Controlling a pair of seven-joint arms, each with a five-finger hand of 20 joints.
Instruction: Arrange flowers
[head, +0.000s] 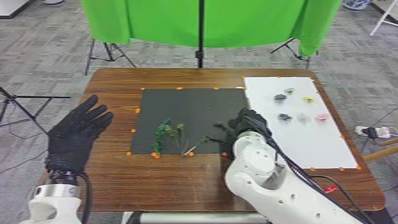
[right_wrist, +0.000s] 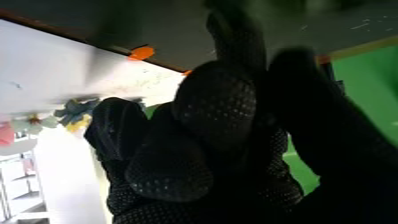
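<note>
My right hand (head: 248, 121) is over the right edge of the black mat (head: 200, 100), beside the white sheet (head: 320, 150); its black glove (right_wrist: 213, 110) looms close in the right wrist view. A dark green stem (head: 215, 139) is just left of that hand; whether they touch is unclear. Farther left on the mat are a leafy green stem (head: 161, 135) and thinner stems (head: 180, 132). Several flower heads stand out on the white sheet, among them a yellow one (head: 308, 99), a pink one (head: 322, 117) and a dark one (head: 284, 117). My left hand (head: 71, 137) is open at the table's left edge.
Orange tape pieces (head: 179, 88) mark the edges of the mat and sheet on the brown table (head: 115, 185). Behind the table hangs a green cloth (head: 151, 25), with a black stand (head: 200, 54) before it. A cable runs along my right arm.
</note>
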